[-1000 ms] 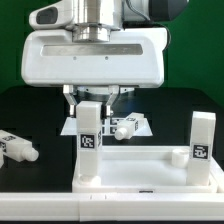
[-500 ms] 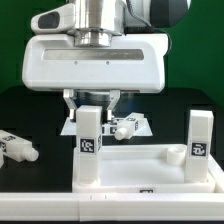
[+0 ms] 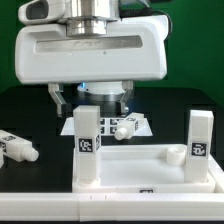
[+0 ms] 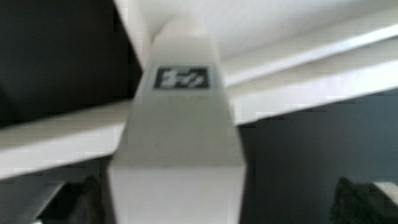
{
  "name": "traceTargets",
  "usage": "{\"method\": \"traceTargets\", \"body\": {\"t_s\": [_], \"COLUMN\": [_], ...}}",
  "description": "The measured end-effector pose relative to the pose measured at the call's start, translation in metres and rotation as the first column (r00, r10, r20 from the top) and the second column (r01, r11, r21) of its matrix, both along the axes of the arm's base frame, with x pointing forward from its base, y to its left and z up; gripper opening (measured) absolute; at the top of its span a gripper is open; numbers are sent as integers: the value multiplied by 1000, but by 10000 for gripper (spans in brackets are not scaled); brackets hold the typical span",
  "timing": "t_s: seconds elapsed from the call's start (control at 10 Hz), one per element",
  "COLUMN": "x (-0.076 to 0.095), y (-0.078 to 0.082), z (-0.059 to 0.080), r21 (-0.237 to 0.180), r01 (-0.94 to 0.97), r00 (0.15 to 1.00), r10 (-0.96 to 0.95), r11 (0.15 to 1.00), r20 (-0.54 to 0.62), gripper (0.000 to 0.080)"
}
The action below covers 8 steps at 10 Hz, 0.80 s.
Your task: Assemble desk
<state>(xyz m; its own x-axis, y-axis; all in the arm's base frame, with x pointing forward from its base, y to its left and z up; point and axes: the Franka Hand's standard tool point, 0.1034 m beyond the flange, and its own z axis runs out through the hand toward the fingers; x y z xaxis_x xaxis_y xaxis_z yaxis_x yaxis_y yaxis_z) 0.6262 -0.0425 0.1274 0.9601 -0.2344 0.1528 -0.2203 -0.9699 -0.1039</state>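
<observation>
I read the hand [image 3: 92, 100] as spread wide and holding nothing. Its fingers [image 3: 57, 97] hang on either side, above the first upright leg [image 3: 87, 145]. In the wrist view that leg [image 4: 178, 130] stands between the fingertips with a gap on both sides, no contact.

The leg stands at the desk panel [image 3: 150, 172] corner on the exterior view's left. The second upright leg [image 3: 202, 143] is at the panel corner on the exterior view's right, with a round socket [image 3: 178, 155] just beside it. The panel lies flat near the table [image 3: 20, 115] edge closest to the camera, with bare panel floor between the two posts.

A loose leg [image 3: 15, 148] lies flat toward the table's edge on the exterior view's left, well apart from the panel with bare table between. The second loose leg [image 3: 125, 127] lies on the marker board [image 3: 143, 120] behind the panel.
</observation>
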Motion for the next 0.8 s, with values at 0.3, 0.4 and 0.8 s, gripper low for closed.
{"method": "traceTargets", "body": {"t_s": [0.3,0.4,0.8], "x": [-3,-4,-4], "y": [0,1,-3], "z": [-10,-12,-12], "r21": [28,22,29], "r01": [16,15,113], "r00": [996,997,990], "r10": [-14,-14,-111], "r11": [999,1000,993], "r20": [-85,-76,-84], "gripper": [649,649,339]}}
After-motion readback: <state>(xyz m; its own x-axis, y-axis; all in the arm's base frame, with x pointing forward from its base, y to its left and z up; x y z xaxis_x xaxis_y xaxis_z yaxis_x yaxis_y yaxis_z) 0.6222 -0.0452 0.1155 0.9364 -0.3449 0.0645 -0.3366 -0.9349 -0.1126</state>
